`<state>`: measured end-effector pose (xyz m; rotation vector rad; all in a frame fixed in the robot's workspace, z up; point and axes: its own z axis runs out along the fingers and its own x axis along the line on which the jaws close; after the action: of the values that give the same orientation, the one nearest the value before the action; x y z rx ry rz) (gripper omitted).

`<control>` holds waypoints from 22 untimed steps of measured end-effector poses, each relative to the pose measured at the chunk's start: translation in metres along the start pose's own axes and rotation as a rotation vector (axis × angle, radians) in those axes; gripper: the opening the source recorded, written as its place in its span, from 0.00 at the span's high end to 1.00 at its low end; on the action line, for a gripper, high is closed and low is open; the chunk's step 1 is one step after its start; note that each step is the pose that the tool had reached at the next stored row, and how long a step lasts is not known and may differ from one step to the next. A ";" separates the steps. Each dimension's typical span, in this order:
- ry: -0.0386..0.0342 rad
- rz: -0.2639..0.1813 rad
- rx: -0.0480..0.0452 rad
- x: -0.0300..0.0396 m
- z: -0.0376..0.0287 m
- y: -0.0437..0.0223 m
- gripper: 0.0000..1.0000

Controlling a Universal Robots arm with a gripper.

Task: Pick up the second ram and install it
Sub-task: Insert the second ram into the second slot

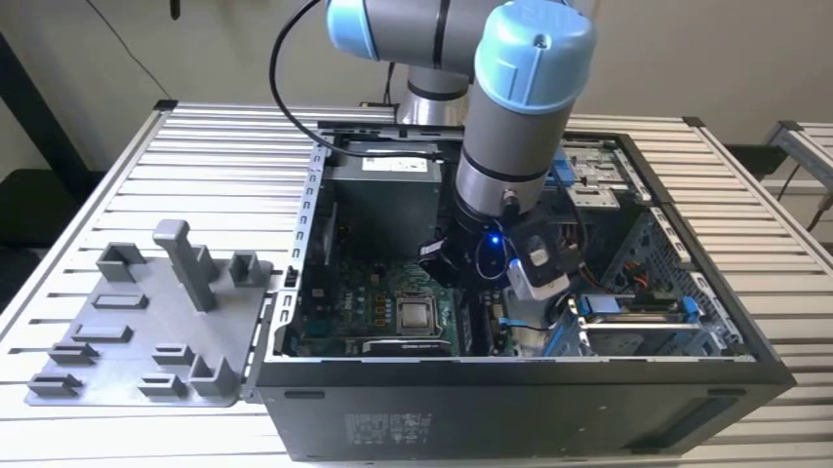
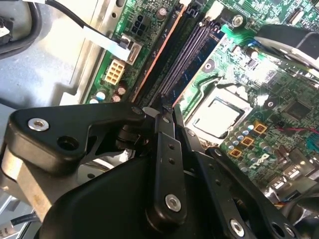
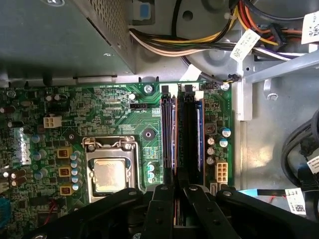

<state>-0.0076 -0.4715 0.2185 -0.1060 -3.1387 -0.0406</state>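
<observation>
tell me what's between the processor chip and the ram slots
In the first wrist view, green board with a mounting hole and blue capacitors separates processor chip from ram slots.

Pale wall (image 1: pixel 195 49) across the top of the frame, a ribbed white table (image 1: pixel 170 185) filling the middle, dark floor (image 1: pixel 33 210) at far left

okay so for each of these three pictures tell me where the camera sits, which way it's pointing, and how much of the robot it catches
Exterior view: off the arm, above the open computer case, looking down; shows the arm reaching inside.
First wrist view: on the arm, facing the motherboard; the gripper sits over the memory slots.
Second wrist view: on the arm, looking along the gripper at the slots, obliquely.
Shared: both wrist views show the processor and slots; whether the second ram is held is unclear.
</observation>
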 end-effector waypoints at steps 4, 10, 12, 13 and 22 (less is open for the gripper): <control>0.0000 0.000 0.0001 0.0000 0.0000 0.0000 0.86; -0.0001 0.000 0.0006 0.0000 0.0001 0.0008 0.86; -0.0004 -0.002 0.0010 0.0001 0.0000 0.0011 0.86; -0.0004 -0.005 0.0012 0.0001 -0.0001 0.0015 0.86; 0.0001 -0.034 -0.0051 -0.0011 -0.0003 0.0023 0.86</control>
<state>-0.0063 -0.4693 0.2188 -0.0519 -3.1404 -0.0486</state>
